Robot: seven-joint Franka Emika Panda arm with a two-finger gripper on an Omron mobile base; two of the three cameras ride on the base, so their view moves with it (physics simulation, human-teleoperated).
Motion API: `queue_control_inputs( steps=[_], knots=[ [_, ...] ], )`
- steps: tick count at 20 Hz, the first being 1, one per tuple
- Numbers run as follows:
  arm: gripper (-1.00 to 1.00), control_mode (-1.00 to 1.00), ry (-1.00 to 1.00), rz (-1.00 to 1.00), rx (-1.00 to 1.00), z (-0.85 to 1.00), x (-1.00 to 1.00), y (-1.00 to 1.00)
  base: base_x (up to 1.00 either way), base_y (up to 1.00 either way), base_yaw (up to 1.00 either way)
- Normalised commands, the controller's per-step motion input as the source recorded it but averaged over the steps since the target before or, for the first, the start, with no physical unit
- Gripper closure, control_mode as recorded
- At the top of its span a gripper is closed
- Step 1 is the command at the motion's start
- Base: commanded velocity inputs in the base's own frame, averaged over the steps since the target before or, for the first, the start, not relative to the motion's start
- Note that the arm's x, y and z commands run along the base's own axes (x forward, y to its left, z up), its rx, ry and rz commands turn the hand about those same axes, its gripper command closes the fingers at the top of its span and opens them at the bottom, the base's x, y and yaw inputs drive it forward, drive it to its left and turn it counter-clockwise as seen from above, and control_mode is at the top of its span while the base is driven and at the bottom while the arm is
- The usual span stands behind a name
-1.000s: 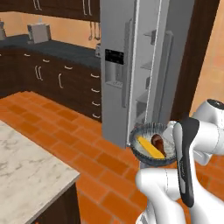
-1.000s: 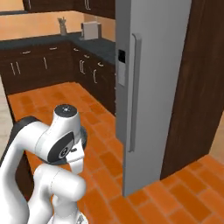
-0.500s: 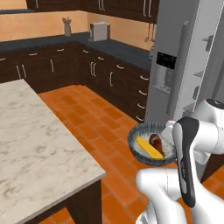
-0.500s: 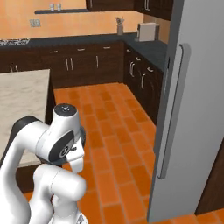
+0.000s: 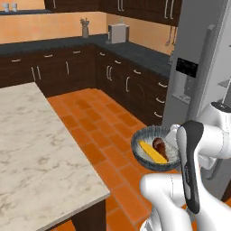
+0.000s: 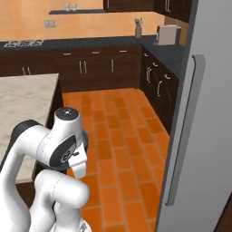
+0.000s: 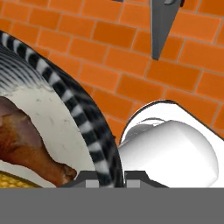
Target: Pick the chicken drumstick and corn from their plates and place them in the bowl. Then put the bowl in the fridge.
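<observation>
One marble island — left of bowl

The robot's white forearm is covering the right side of the bowl, hiding the gripper behind it. The picture's right edge is cutting off the fridge. In the hand view, the gripper's grey edge is concealing most of the corn.

no readable text, labels or numbers anywhere.
</observation>
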Motion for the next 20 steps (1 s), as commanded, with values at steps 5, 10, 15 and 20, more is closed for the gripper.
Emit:
queue_control_inputs(
  steps=[5, 10, 15, 20],
  knots=[
    [1.0, 1.0, 0.0, 0.0, 0.0, 0.0, 0.0, 0.0, 0.24, -0.41, 0.17],
    [1.0, 1.0, 0.0, 0.0, 0.0, 0.0, 0.0, 0.0, 0.25, -0.3, 0.25],
    [1.0, 1.0, 0.0, 0.0, 0.0, 0.0, 0.0, 0.0, 0.5, -0.07, 0.17],
    [1.0, 1.0, 0.0, 0.0, 0.0, 0.0, 0.0, 0.0, 0.86, 0.0, 0.04]
  ],
)
